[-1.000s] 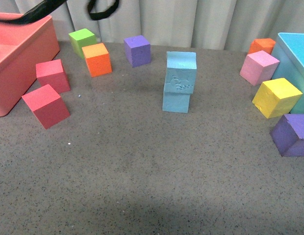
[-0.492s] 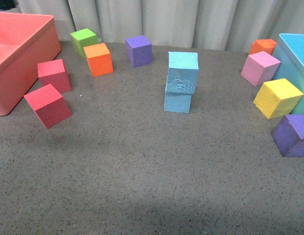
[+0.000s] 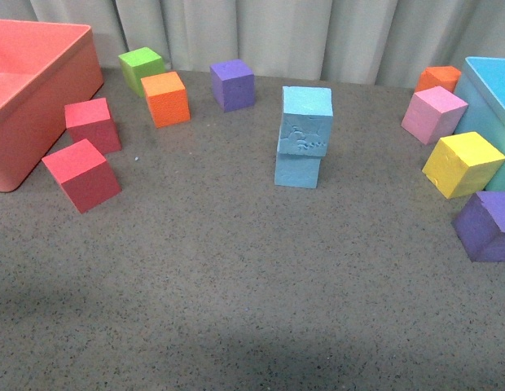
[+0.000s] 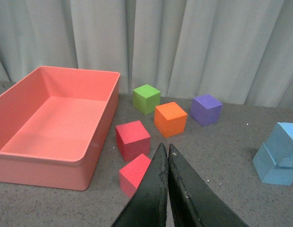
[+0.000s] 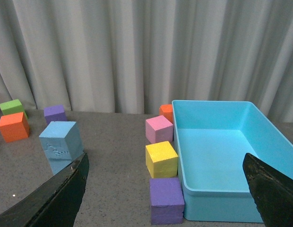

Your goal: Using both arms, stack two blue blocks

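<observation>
**Stack stands, arm gone from front view**

A second ago a black arm hung over the desk's far left edge; I now see none there. The scuffed blue block [image 3: 306,120] sits slightly askew on the plain blue block [image 3: 297,170], mid-desk toward the far edge. Matte foam cubes, speckled grey desk [image 3: 236,285]. Left gripper [image 4: 165,156] jaws pressed together, empty; right gripper [image 5: 165,177] jaws wide.

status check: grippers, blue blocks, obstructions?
Left gripper shut, empty. Right gripper open, empty. Scuffed blue block stacked on plain blue block, slightly offset. Nothing crowding the stack.

Left pincer [image 4: 167,150] closed, empty, fingers touching. Right pincer [image 5: 168,177] spread wide, empty.
</observation>
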